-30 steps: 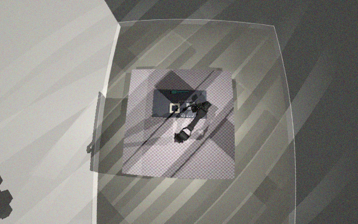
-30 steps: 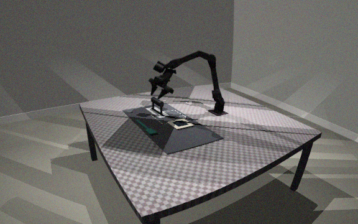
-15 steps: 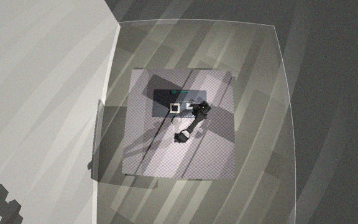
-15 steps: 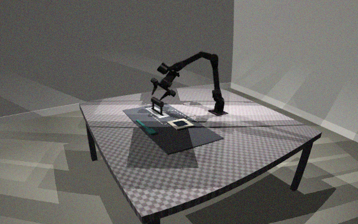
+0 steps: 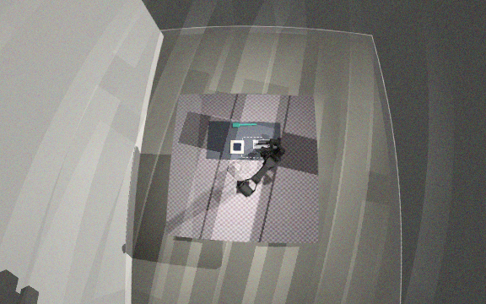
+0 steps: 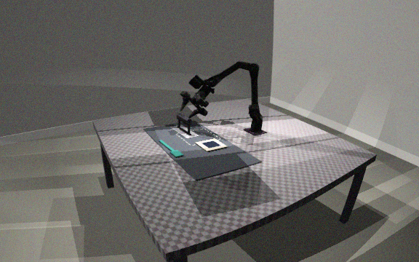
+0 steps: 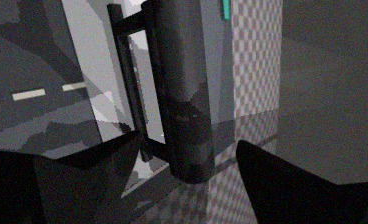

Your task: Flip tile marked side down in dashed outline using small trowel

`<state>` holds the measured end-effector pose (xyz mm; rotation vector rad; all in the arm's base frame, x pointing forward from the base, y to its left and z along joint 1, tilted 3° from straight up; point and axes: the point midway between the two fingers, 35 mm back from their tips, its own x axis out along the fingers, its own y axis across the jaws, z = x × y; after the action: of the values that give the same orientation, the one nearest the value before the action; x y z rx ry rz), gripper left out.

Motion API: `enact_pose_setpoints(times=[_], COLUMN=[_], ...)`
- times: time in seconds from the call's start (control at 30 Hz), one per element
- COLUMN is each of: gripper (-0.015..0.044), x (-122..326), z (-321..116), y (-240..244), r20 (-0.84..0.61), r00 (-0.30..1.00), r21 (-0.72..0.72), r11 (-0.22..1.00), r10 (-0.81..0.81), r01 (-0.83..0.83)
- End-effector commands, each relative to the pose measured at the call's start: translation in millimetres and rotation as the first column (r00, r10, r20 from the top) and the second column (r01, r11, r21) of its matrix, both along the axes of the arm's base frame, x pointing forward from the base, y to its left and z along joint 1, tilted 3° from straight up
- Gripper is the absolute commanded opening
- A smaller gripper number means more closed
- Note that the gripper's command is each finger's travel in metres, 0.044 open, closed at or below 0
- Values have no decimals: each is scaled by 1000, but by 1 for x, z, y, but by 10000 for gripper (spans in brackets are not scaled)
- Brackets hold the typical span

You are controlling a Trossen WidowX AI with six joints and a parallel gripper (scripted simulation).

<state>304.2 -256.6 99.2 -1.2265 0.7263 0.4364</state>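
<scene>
The tile [image 5: 232, 147] [image 6: 222, 145] lies flat on the mat [image 5: 218, 139] [image 6: 209, 167], its dark square mark up, at the left edge of the dashed outline [image 5: 251, 137] [image 7: 29, 94] in the top view. The trowel, with its pale blade [image 5: 256, 144] [image 7: 92, 60] and raised black handle [image 6: 184, 119] [image 7: 185, 90], stands on the mat, partly over the outline's right part. My gripper [image 6: 186, 113] [image 7: 189, 142] is open and empty, tilted just above one end of the handle. In the wrist view the handle shows between the fingertips.
A flat green tool [image 5: 245, 125] [image 6: 171, 148] [image 7: 226, 9] with a thin stem and wider end lies along the mat's far edge from the arm base. The arm reaches over the mat from its base [image 6: 255, 130] on the checkered table [image 6: 289, 175]. Strong shadows cross both.
</scene>
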Motion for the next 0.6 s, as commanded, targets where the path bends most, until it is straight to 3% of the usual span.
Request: enact_pose_setpoints(times=[0.0, 0.13, 0.57], gripper=[300, 300, 300], x=[-3, -6, 1], z=[0, -1, -7], y=[2, 5, 4], r20=[18, 23, 24], r00=[996, 987, 987], r21=[-90, -172, -172], r11=[993, 973, 973], r10=[84, 158, 159], r01=[-82, -152, -153])
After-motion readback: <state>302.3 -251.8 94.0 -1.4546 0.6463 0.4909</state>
